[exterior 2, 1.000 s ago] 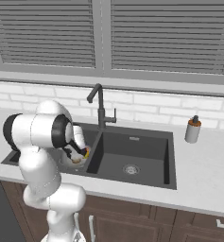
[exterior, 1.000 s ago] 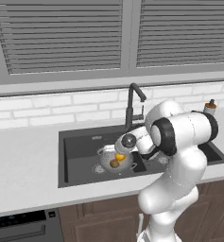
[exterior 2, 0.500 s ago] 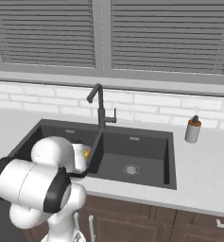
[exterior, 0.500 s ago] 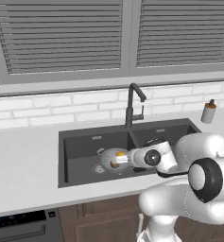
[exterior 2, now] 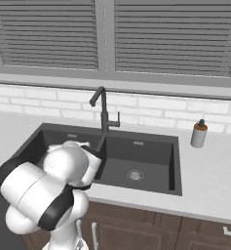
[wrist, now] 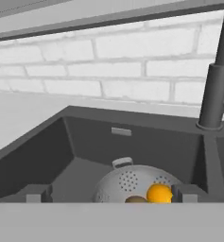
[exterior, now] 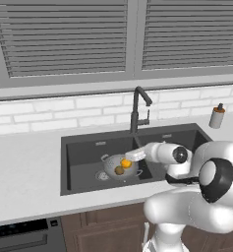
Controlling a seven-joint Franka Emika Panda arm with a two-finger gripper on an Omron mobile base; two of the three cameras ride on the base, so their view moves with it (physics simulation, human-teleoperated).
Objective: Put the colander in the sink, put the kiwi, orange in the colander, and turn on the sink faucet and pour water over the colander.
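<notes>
The silvery colander (exterior: 114,166) stands in the left basin of the dark sink (exterior: 83,150), with the orange (exterior: 126,163) and the brown kiwi (exterior: 119,170) inside it. My gripper (exterior: 132,156) hovers at the colander's right rim, open and empty. In the hand view the fingertips (wrist: 38,193) stand wide apart in front of the colander (wrist: 132,182), where the orange (wrist: 159,193) and the kiwi (wrist: 136,199) lie. The dark faucet (exterior: 136,110) rises behind the divider, with no water running. Its stem (wrist: 216,90) is at the right of the hand view.
A pale soap bottle (exterior: 217,116) stands on the counter right of the sink, also seen as the bottle (exterior 2: 199,134). The right basin (exterior 2: 151,163) holds only its drain (exterior 2: 134,174). My own arm covers the left basin in the right base view.
The arm has folded down low in front of the sink and the hand is now at the colander's right rim. The orange now lies in the colander beside the kiwi.
</notes>
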